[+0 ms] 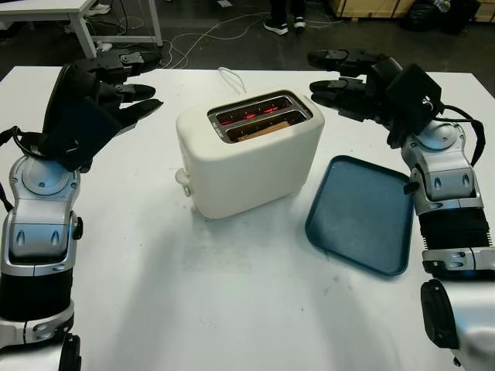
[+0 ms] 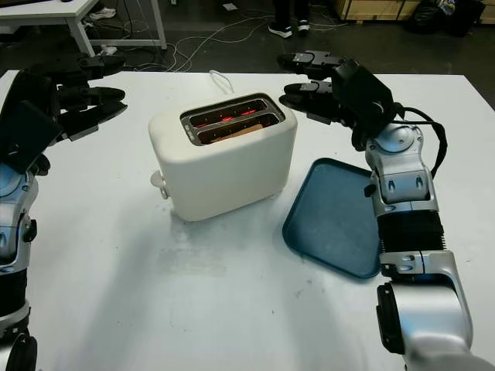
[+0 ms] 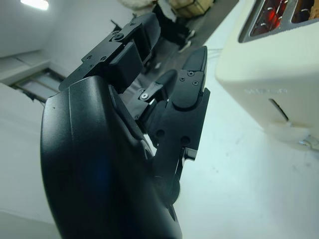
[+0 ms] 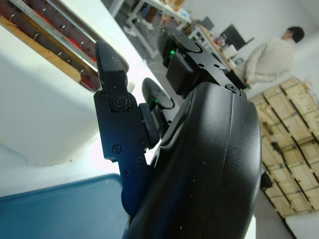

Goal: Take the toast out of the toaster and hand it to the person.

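One white bench [image 1: 232, 309] carries everything here, and it runs from the robot out to a dark floor where a person's shoes [image 1: 280, 25] stand past the far edge. A cream toaster [image 1: 251, 158] sits near the middle of the bench, turned at a slight angle, with its two slots facing up and its lever knob on the end nearer the robot's left. The heating wires glow red in the far slot. The toast [image 1: 263, 131] sits low in the near slot, only its brown top edge showing, below the slot's rim. A white cord [image 1: 230, 79] trails off behind the toaster. Just beside the toaster, on the robot's right, a dark blue tray [image 1: 363, 212] lies flat on the bench.

The left hand [image 1: 116, 89] is raised above the bench to the left of the toaster, well apart from it, open and holding nothing, its fingers [image 3: 187, 84] pointing toward the toaster. The right hand [image 2: 325, 85] hovers near the toaster's far right corner, above the far end of the tray, also open and holding nothing, its fingers [image 4: 112, 79] reaching toward the slots without touching them.
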